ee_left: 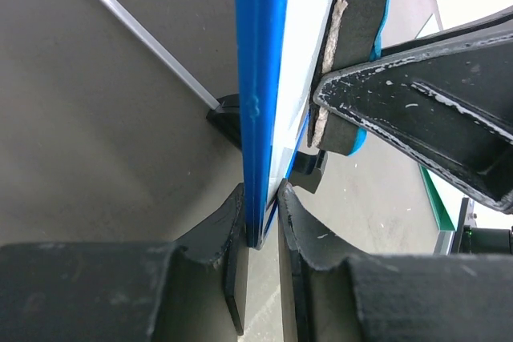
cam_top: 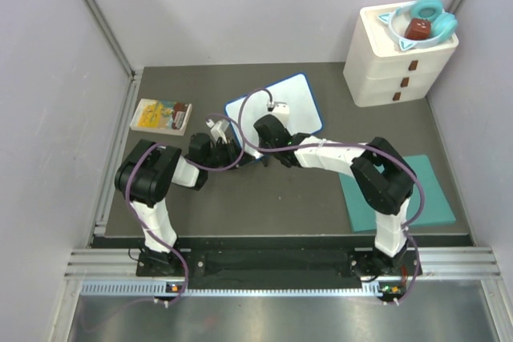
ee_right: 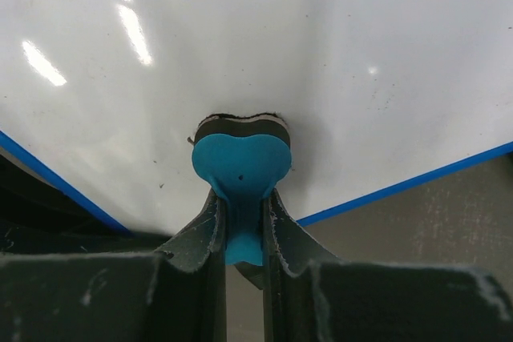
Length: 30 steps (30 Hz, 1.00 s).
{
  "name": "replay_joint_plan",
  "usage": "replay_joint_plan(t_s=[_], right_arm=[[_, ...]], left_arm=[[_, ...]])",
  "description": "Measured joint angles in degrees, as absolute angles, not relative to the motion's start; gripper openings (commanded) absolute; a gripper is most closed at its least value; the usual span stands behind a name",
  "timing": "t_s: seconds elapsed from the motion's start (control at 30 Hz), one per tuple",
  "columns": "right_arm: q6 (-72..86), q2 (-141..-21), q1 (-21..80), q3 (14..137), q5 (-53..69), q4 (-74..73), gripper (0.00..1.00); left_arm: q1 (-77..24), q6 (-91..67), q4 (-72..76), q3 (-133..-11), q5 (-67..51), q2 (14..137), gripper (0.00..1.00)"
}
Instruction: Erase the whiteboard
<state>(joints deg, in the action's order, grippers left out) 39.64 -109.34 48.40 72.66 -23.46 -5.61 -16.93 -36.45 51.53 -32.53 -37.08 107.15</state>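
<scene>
The whiteboard is white with a thin blue rim and lies angled at the middle of the dark table. Its surface shows only tiny dark specks. My left gripper is shut on the board's near-left corner. In the left wrist view the blue rim stands edge-on between its jaws. My right gripper is shut on a blue-backed eraser, whose felt face presses on the board near that corner. The eraser also shows beside the rim, and the right gripper hides it from above.
A teal mat lies on the table under the right arm. A white drawer unit at the back right carries teal cat-ear headphones. A yellow booklet lies at the left. Grey walls close in both sides.
</scene>
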Motion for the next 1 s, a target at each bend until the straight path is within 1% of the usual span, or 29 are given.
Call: replay_joint_plan(t_s=[0.2,0.3,0.53,0.6,0.63,0.67,0.73,0.77,0.83,0.87,0.9,0.93,0.97,1.0], right_arm=[[39.5,-109.1,49.0,73.2,-24.9,-6.2,0.00],[39.6,-106.3,49.1,71.5,-26.6,-7.4,0.00],[43.4,-90.2,49.1,61.8,-30.7,-11.0,0.00],[44.9,-87.4,49.1,59.6,-31.4,-12.1,0.04],[45.6,-86.6,49.1,58.7,-31.7,-12.7,0.07],[46.2,-86.0,49.1,57.7,-31.8,-13.3,0.14],[47.3,-85.5,49.1,55.7,-31.6,-14.5,0.22],[48.1,-85.3,49.1,54.3,-31.4,-15.3,0.30],[49.4,-85.0,49.1,52.0,-30.8,-16.3,0.40],[50.0,-84.6,49.1,50.5,-30.3,-16.7,0.52],[50.7,-84.1,49.1,49.1,-29.8,-17.2,0.59],[51.5,-83.3,49.1,47.5,-29.5,-17.5,0.64],[52.1,-82.5,49.1,46.1,-29.1,-17.8,0.75],[52.8,-81.6,49.1,44.9,-28.8,-18.3,0.78]], left_arm=[[-17.0,-36.2,51.3,-32.5,-36.9,107.0,0.00],[-17.1,-36.2,51.2,-32.5,-36.8,107.0,0.01],[-17.4,-35.9,50.7,-31.8,-35.7,105.8,0.04],[-17.5,-35.8,49.9,-31.4,-35.0,104.8,0.05],[-17.6,-35.7,49.4,-31.2,-34.8,104.3,0.05],[-17.6,-35.7,49.0,-31.1,-34.6,103.9,0.06],[-17.7,-35.4,47.8,-30.9,-34.1,103.1,0.08],[-17.7,-35.2,46.9,-30.9,-33.9,102.6,0.09],[-17.7,-34.7,45.4,-30.9,-33.5,101.8,0.14],[-17.7,-34.5,44.6,-30.9,-33.3,101.3,0.15],[-17.7,-34.3,43.7,-30.9,-33.2,100.9,0.20],[-17.7,-34.0,42.8,-31.0,-33.1,100.4,0.23],[-17.7,-33.6,41.8,-31.2,-32.9,100.0,0.26],[-17.7,-33.2,40.9,-31.4,-32.9,99.8,0.28]])
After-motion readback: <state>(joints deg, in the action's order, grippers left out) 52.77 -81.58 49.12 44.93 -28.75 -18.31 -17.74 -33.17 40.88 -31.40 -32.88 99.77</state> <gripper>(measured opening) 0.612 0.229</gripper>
